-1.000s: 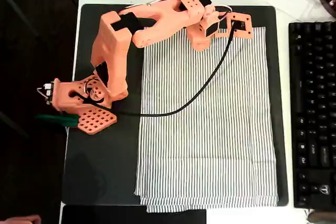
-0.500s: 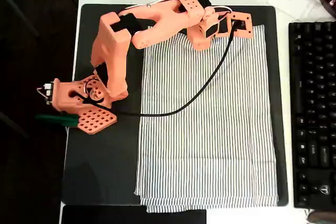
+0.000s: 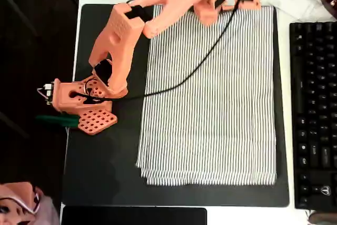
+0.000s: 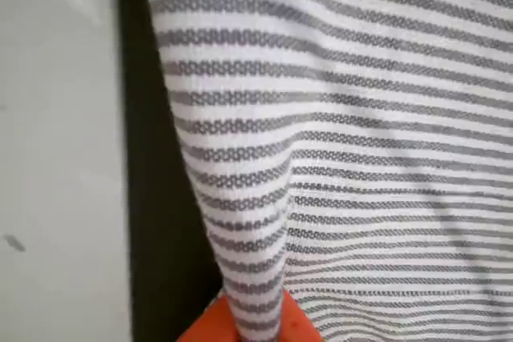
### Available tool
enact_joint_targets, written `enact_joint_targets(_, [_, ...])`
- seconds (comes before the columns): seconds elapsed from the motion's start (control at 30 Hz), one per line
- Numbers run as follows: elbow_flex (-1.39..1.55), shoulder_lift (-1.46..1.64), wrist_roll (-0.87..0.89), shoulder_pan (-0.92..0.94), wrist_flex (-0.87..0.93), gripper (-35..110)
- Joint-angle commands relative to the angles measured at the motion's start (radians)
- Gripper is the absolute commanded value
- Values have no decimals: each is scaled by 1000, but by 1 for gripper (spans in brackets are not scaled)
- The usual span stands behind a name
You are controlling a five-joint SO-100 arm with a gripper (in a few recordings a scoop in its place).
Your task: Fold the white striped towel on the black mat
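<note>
One edge of the white striped towel (image 3: pixel 210 98) is what I am working with: the far edge, at the top of the black mat (image 3: pixel 100 162) in the overhead view, where the orange gripper (image 3: pixel 210 11) sits over the cloth. The towel lies on the right part of the mat, its near end showing stacked layers just inside the mat's bottom edge.

In the wrist view a ridge of striped fabric (image 4: pixel 240 198) runs down into an orange jaw tip (image 4: pixel 240 322) at the bottom of the picture, with the mat (image 4: pixel 152 222) and pale tabletop (image 4: pixel 56 158) to its left. I judge the jaws clenched on a pinch of towel, though how wide they stand I cannot tell.

To do this fold well, I would lift only enough to clear the cloth below, carry the edge straight toward the near end of the mat, keep the stripes parallel, and watch the black cable (image 3: pixel 205 59) draped across the towel so it does not drag it.
</note>
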Motion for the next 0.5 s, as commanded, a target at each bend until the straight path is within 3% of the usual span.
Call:
enact_joint_targets(0.0, [-58, 11, 6, -11, 17, 0])
enact_joint_targets(0.2, [-8, 118, -35, 67, 84, 0])
enact_joint_targets(0.47, [219, 488, -176, 284, 219, 0])
